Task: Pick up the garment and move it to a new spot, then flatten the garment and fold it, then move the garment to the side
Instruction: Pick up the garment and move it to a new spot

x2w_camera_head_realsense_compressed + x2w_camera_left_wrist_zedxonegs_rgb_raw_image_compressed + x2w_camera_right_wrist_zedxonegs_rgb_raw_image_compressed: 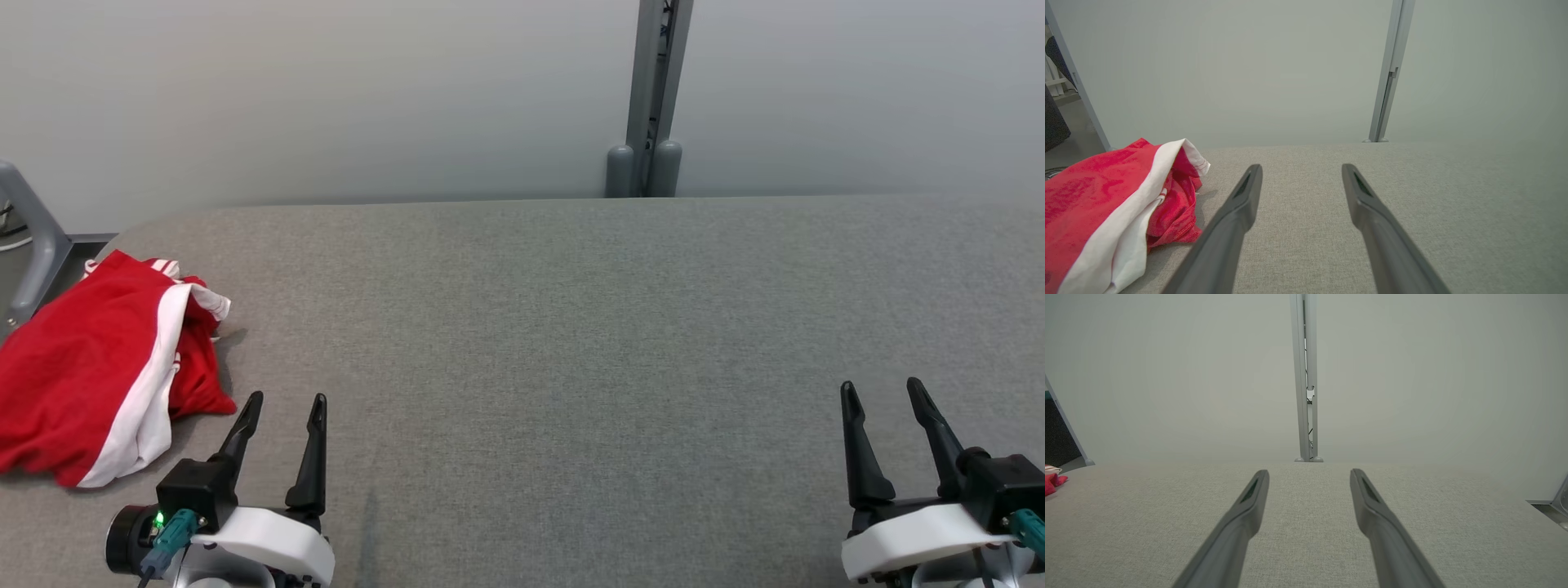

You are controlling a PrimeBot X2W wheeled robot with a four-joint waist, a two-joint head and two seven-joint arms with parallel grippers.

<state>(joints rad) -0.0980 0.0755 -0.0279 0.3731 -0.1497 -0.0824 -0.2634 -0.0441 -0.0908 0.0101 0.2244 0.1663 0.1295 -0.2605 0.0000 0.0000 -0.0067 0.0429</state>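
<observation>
Jaws spread wide over grey fabric tabletop [555,327], pale wall [326,90] behind.

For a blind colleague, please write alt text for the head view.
A crumpled red and white garment lies at the left edge of a grey table. The left tool, open, is just right of it; the right tool, open, is at lower right.

Red garment [77,367] with white stripes (trim too) on plain grey tabletop [571,343].
</observation>
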